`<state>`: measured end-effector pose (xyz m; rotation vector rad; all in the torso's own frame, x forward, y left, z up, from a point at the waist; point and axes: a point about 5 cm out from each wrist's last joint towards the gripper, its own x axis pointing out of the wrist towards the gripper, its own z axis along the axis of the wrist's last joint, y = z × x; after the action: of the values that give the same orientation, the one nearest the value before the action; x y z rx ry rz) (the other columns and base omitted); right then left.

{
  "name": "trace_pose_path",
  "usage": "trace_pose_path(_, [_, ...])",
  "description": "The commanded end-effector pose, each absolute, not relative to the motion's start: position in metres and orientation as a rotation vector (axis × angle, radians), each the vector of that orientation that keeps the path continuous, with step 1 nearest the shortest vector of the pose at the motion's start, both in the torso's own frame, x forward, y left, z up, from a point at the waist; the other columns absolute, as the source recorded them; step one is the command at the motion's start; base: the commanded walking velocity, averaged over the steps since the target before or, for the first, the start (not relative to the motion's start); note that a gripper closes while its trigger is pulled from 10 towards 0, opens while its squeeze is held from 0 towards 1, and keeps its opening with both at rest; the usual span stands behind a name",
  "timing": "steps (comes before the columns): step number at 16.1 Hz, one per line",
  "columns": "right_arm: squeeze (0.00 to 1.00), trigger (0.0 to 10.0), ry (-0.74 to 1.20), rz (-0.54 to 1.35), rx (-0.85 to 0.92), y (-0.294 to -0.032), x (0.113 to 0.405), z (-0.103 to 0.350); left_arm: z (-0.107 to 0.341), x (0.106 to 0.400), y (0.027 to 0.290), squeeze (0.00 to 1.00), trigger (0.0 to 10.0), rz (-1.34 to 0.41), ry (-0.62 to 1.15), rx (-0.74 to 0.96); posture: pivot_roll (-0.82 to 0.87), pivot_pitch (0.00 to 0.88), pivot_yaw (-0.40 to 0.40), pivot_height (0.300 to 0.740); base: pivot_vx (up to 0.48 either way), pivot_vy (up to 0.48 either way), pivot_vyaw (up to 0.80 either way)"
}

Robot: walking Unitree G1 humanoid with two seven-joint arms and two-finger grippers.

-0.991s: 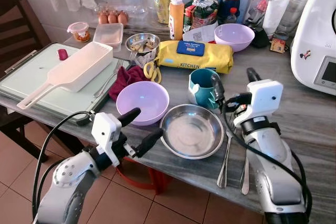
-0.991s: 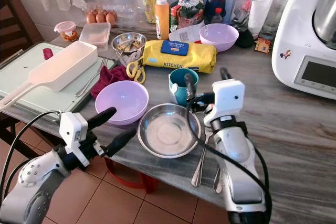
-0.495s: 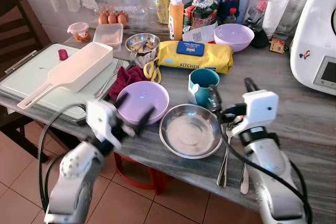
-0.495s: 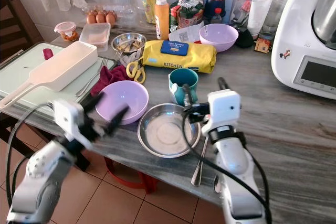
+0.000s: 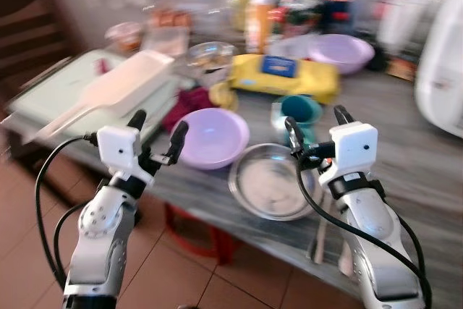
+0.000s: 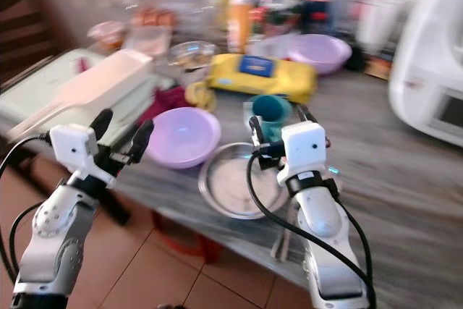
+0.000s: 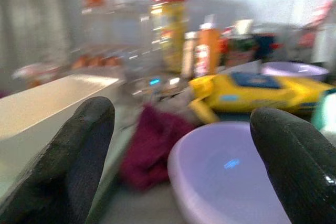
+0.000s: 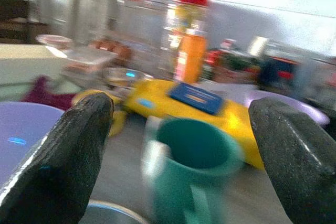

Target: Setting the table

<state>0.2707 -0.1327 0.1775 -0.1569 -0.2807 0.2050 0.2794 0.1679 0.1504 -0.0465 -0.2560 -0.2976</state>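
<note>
Blurred frames. Left gripper (image 5: 156, 127) spread, empty, before lilac bowl (image 5: 211, 136). Right gripper (image 5: 315, 122) spread, empty, over steel bowl (image 5: 273, 180); teal mug (image 8: 191, 177) upright just beyond, handle toward the robot.

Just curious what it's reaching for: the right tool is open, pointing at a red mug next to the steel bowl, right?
Not quite. The mug is teal green, not red, as the right wrist view shows. The rest holds: the right tool is open, pointing at it, beside the steel bowl.
</note>
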Motion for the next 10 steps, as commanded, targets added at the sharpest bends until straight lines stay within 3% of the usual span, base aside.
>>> trace_pose_path(1, [0.0,10.0,-0.298,0.232,-0.157,-0.1264,0.2694,0.1816,0.1475,0.2779,0.1701,0.0,10.0,-0.271,-0.25,-0.034,-0.01,0.048,0.042,0.74,0.0,0.0,0.8])
trace_pose_path(10, [0.0,10.0,-0.297,0.276,-0.157,-0.1169,0.2675,0.1773,0.1481,0.2814,0.1746,0.0,10.0,-0.17,-0.258,0.028,0.01,0.057,0.057,0.74,0.0,0.0,0.8])
